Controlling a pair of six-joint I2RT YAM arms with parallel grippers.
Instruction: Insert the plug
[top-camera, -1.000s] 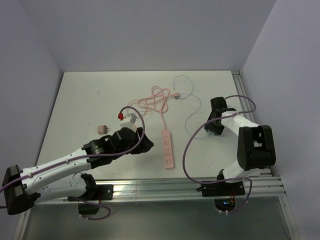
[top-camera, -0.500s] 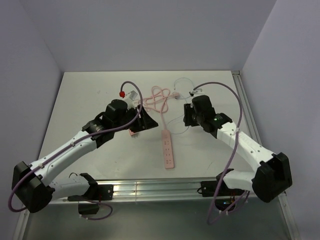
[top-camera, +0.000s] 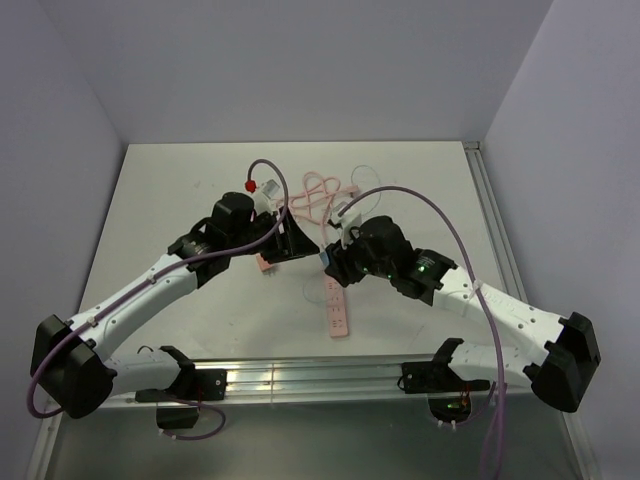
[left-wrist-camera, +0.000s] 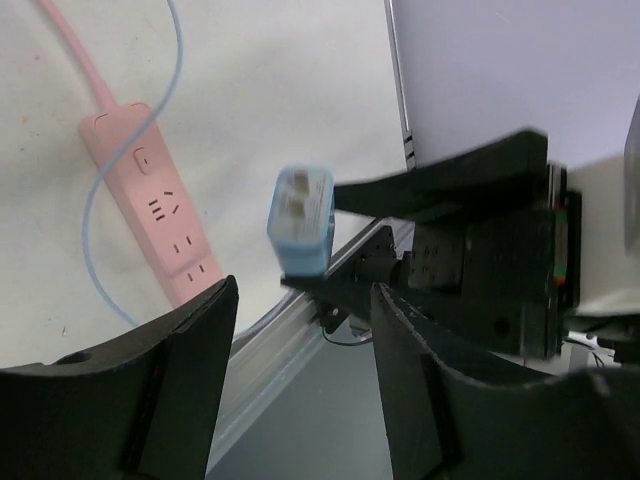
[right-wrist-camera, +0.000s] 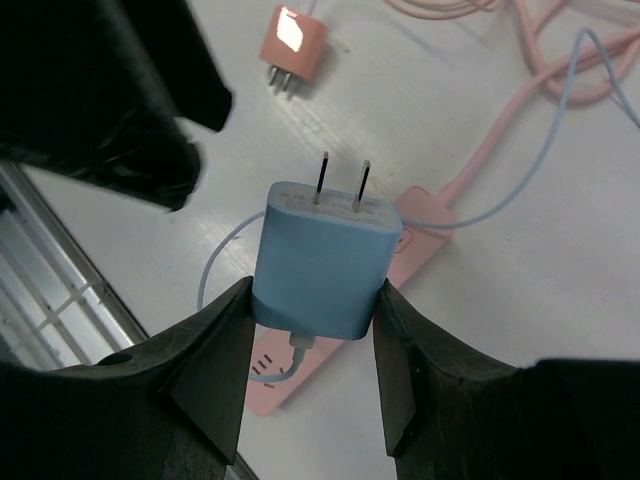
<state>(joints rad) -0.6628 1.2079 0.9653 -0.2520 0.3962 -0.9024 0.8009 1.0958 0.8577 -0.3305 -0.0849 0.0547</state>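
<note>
My right gripper (right-wrist-camera: 312, 292) is shut on a light blue plug (right-wrist-camera: 320, 258), its two prongs (right-wrist-camera: 341, 181) pointing away from the wrist. The plug hangs above the switch end of the pink power strip (right-wrist-camera: 425, 235), not touching it. In the top view the right gripper (top-camera: 333, 258) hovers over the far end of the strip (top-camera: 338, 310). My left gripper (top-camera: 298, 240) is open and empty, just left of the right one. In the left wrist view the plug (left-wrist-camera: 302, 218) shows ahead of my open left gripper (left-wrist-camera: 300, 335), with the strip (left-wrist-camera: 160, 225) on the table below.
A small pink plug adapter (right-wrist-camera: 293, 45) lies on the table left of the strip, also seen from above (top-camera: 265, 265). A coiled pink cable (top-camera: 316, 193) lies behind. A thin blue cable (right-wrist-camera: 560, 130) trails from the plug. An aluminium rail (top-camera: 330, 375) runs along the near edge.
My right arm has swung left from the table's right side, carrying the blue plug over the power strip. My left arm rose a little beside the strip's far end.
</note>
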